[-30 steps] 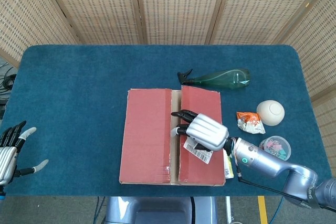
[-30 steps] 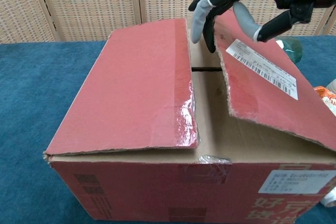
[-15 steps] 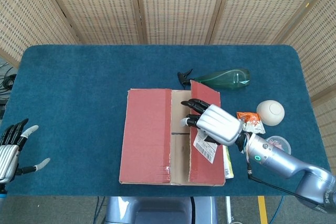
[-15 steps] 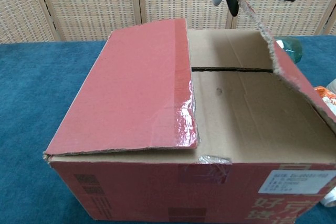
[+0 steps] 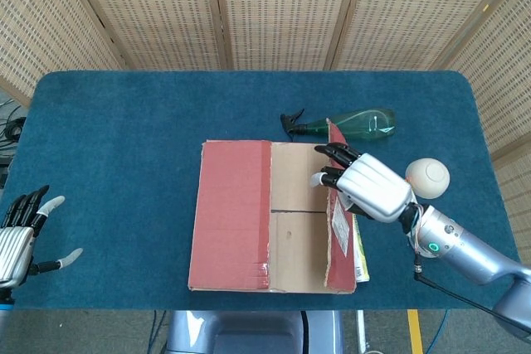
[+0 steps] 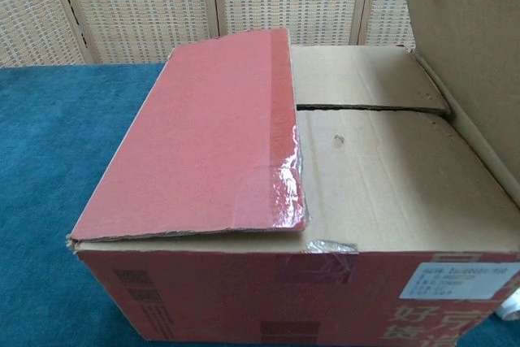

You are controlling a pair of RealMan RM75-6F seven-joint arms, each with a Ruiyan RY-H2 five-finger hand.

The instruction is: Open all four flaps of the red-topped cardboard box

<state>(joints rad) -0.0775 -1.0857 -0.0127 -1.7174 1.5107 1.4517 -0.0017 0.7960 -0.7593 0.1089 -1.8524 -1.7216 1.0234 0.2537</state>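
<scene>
Red-topped cardboard box (image 5: 249, 221) sits mid-table. Right robot hand (image 5: 371, 188) grips its upright right flap (image 5: 338, 217); the closed left flap (image 5: 230, 213) lies toward the idle, open-fingered left robot hand (image 5: 18, 242).

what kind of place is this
Probably a robot test room, not a home: a table covered in blue cloth, woven folding screens behind it, and a cardboard box set out with assorted props.

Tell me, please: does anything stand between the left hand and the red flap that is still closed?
Nothing visible does. Only bare blue table lies between the left hand and the closed red flap.
</scene>
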